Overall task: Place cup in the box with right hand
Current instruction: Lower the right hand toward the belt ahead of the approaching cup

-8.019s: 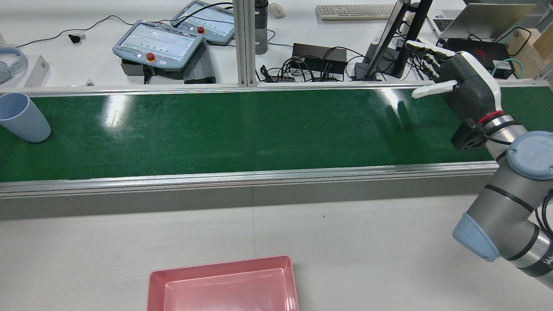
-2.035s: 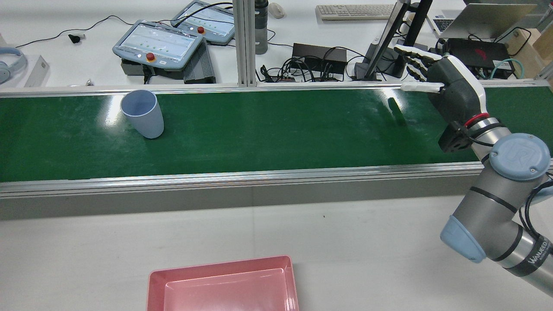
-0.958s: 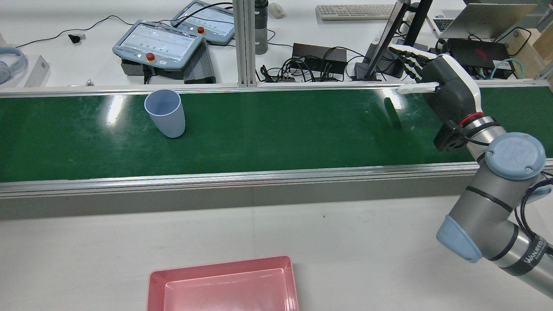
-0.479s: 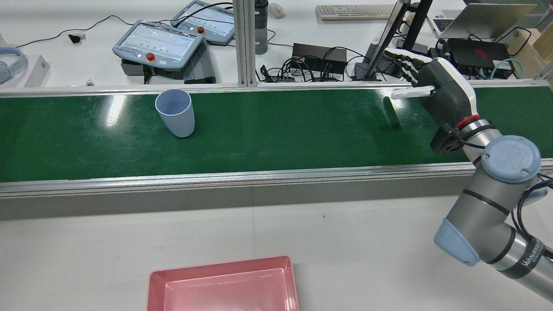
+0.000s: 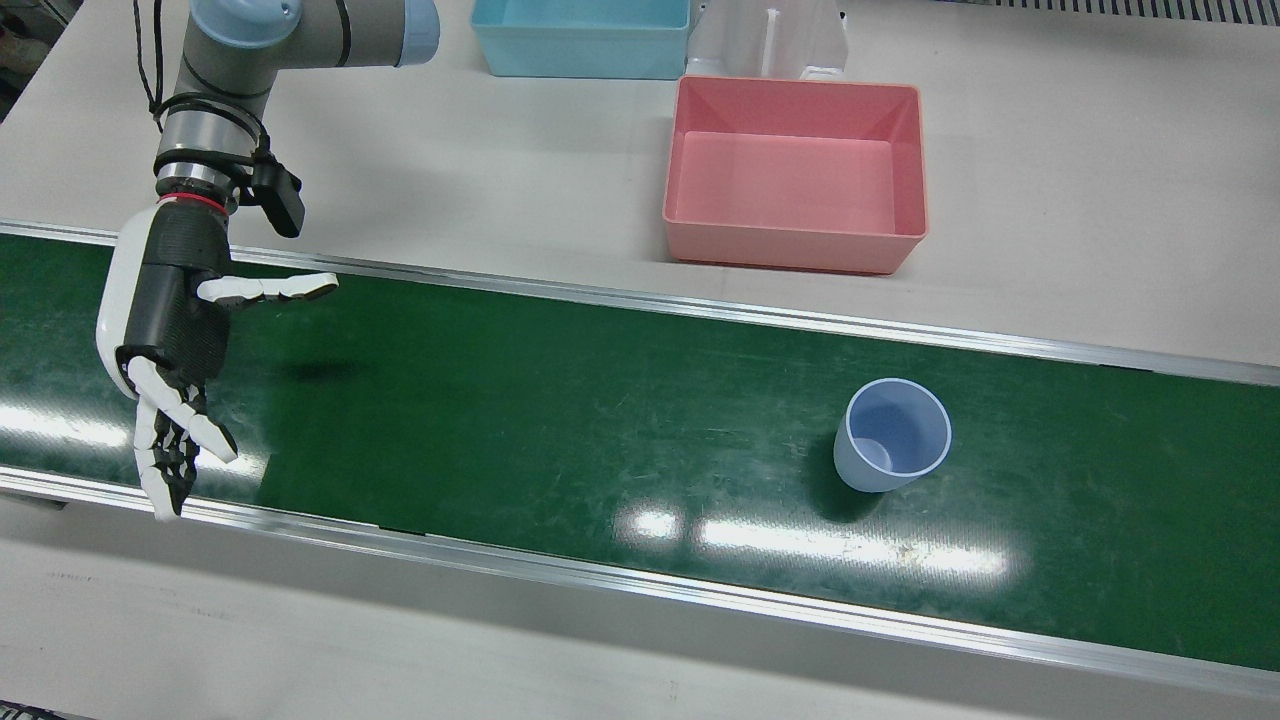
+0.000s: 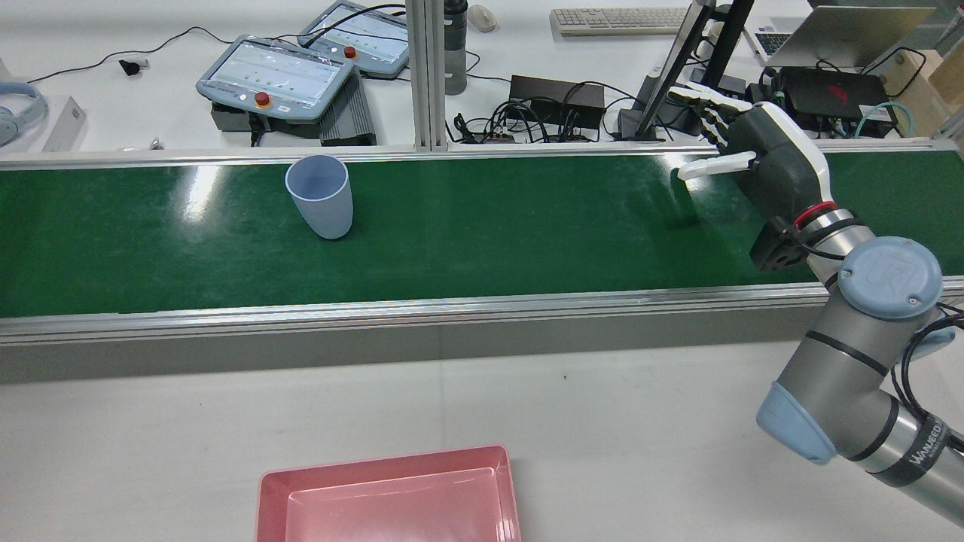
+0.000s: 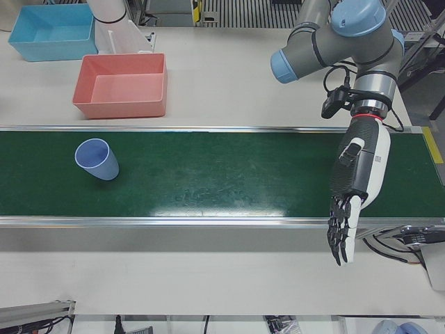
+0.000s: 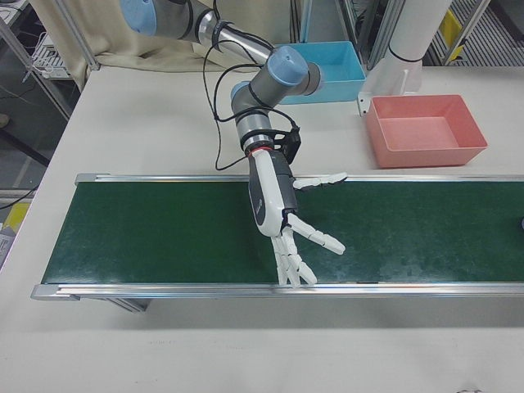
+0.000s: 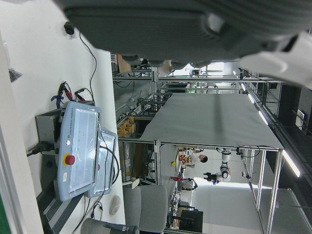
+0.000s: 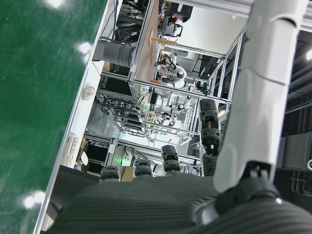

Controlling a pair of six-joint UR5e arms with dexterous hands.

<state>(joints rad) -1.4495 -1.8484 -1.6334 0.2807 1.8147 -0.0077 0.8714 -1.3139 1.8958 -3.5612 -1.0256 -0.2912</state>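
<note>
One pale blue upright cup (image 5: 891, 434)

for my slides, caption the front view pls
Open right hand waits over the green belt while the blue cup stands upright, pink box empty.

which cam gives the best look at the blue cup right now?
The front view: the cup stands upright on the green belt, seen nearly from above, so its empty inside shows. The rear and left-front views show it whole but from the side. The right-front view catches at most a sliver at its right edge; both hand views miss it.
</note>
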